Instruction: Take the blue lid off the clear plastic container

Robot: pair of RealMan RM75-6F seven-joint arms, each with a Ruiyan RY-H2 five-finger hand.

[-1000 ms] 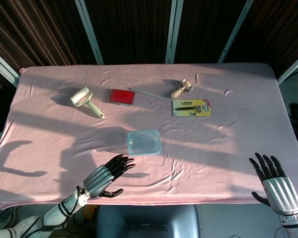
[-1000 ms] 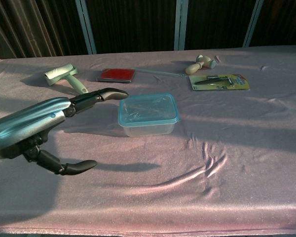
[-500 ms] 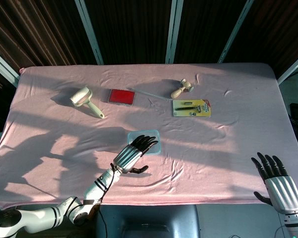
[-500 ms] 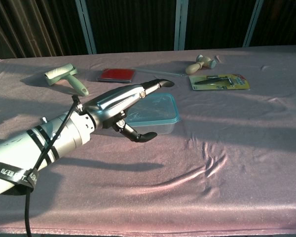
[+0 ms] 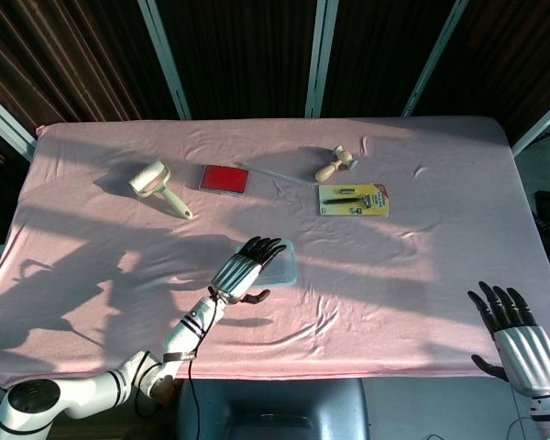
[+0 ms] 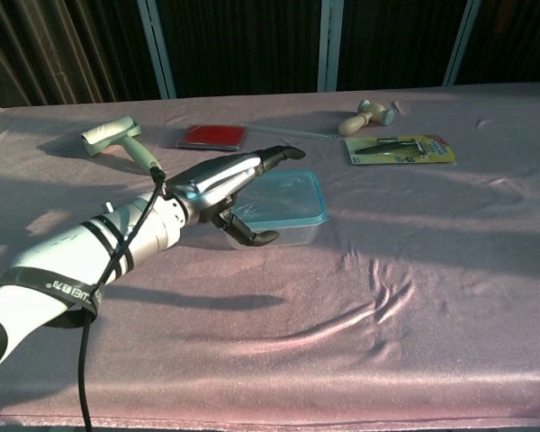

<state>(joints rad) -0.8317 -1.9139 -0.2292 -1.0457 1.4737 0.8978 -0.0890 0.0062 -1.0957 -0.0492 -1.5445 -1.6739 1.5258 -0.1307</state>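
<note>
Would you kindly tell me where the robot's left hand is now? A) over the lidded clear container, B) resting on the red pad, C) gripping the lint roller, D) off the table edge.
A: the left hand reaches over the blue lid of the clear container, fingers extended.

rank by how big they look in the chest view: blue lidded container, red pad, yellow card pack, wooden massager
1. blue lidded container, partly behind the left hand
2. yellow card pack
3. red pad, clearly smaller than the pack
4. wooden massager
The container is nearest the camera, which inflates it.
</note>
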